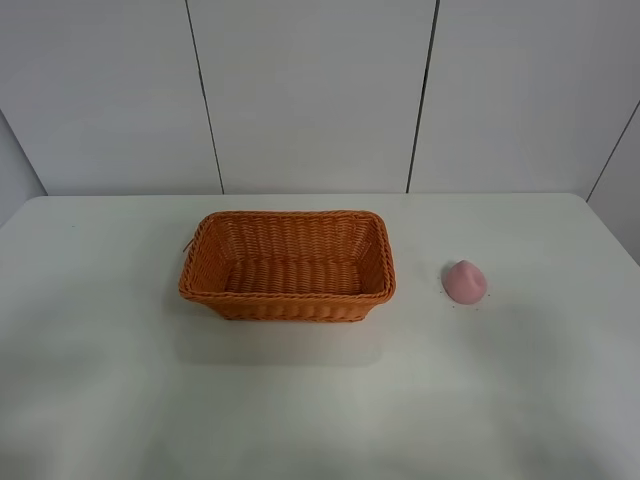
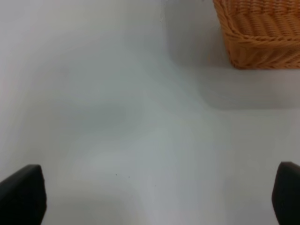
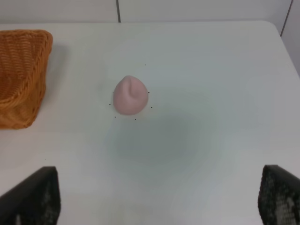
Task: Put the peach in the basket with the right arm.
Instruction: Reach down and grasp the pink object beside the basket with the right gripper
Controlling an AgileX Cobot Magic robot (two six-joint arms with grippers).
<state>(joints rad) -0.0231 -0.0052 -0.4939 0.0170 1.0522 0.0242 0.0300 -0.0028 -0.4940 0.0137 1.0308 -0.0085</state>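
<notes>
Your white table (image 1: 300,400) carries the peach (image 1: 465,281), tip up, to the right of the basket (image 1: 287,297) and apart from it. Your right gripper (image 3: 157,197) stands wide open, with the peach ahead of its jaws, not touching them. Your left gripper (image 2: 154,192) is spread wide too, holding nothing.

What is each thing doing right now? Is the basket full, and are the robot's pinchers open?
Peach: lying on the table, right of the basket, not held.
Basket: upright, empty.
Left gripper: open, holding nothing.
Right gripper: open, holding nothing, apart from the peach.
</notes>
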